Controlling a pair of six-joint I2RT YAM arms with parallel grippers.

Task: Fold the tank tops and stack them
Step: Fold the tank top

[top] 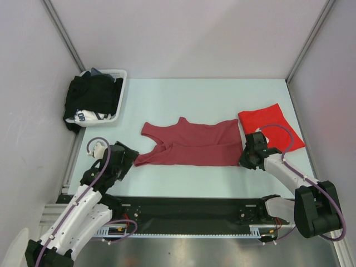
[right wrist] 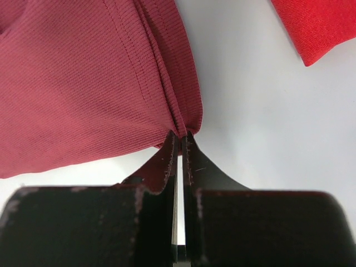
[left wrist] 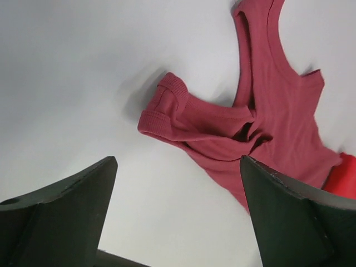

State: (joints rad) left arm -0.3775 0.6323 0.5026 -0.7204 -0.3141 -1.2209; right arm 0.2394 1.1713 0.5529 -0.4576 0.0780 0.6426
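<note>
The dusty maroon tank top [top: 189, 146] lies lengthwise across the middle of the table, straps toward the left. My right gripper [top: 248, 158] is shut on its hem corner at the right end; in the right wrist view the ribbed cloth [right wrist: 83, 83] bunches into the closed tips [right wrist: 181, 133]. My left gripper [top: 129, 158] stands open just short of the strap end. In the left wrist view its jaws [left wrist: 178, 161] are wide apart over bare table, and the curled strap [left wrist: 167, 108] lies ahead. The bright red tank top [top: 271, 125] lies folded at the right.
A white basket [top: 114, 71] at the back left holds black garments [top: 92, 94] and a white cloth with dark lettering [top: 83, 115]. White walls close in the table on three sides. A black rail [top: 189, 208] runs along the near edge between the arm bases.
</note>
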